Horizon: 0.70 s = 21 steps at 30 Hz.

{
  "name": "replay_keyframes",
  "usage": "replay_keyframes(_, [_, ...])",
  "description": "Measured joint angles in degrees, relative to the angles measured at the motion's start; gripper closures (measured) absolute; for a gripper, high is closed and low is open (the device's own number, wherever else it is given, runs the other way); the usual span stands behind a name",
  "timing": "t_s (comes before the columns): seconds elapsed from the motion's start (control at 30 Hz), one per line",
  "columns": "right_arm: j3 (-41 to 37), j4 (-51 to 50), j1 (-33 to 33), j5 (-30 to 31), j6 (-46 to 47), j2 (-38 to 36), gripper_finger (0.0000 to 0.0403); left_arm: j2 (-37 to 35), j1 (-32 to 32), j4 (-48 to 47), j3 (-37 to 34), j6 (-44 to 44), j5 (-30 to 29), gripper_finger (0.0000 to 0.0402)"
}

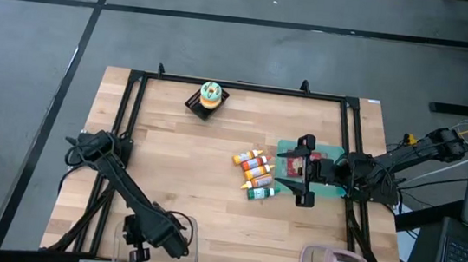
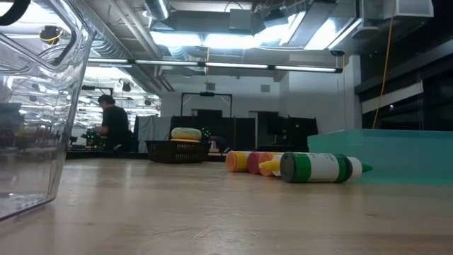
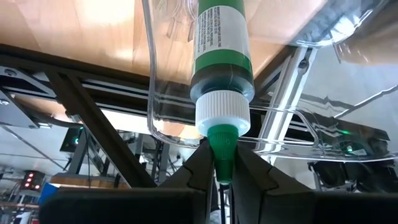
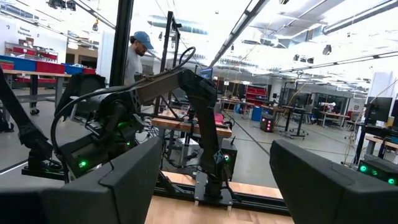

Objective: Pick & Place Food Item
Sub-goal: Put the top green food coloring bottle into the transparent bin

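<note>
Counter (image 1: 212, 172): a wooden top inside a black frame is seen from above, with the left arm at the near left corner and the right arm at the right edge.

Clear bin (image 1: 160, 250): a transparent tub stands at the near left of the counter, under the left arm's wrist; its wall fills the left of the low view.

Teal tray (image 1: 329, 158): it lies at the right edge, beneath the right arm.

Bottle row (image 1: 256, 173): several small bottles lie on their sides near the counter's middle, just beside the teal tray and well apart from the clear bin.

Left hand (image 3: 222, 180): it is closed narrowly on the green nozzle of the green bottle (image 3: 221, 56).

Key relation: the bottle's long axis runs straight out from the fingertips, cap nearest the hand and body pointing away, against the clear wall of the bin. Whether the body is inside or just over the rim cannot be told. Release is judged to depend on this.

Right hand (image 1: 304, 169): it is held wide, empty, over the tray.
</note>
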Motion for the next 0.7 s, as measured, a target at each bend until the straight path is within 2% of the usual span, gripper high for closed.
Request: replay_keyframes(0.7, [0.0,0.0,0.0,0.0,0.4,0.0,0.0108,0.0,0.0,2.1,0.0,-0.3,0.5,0.0361])
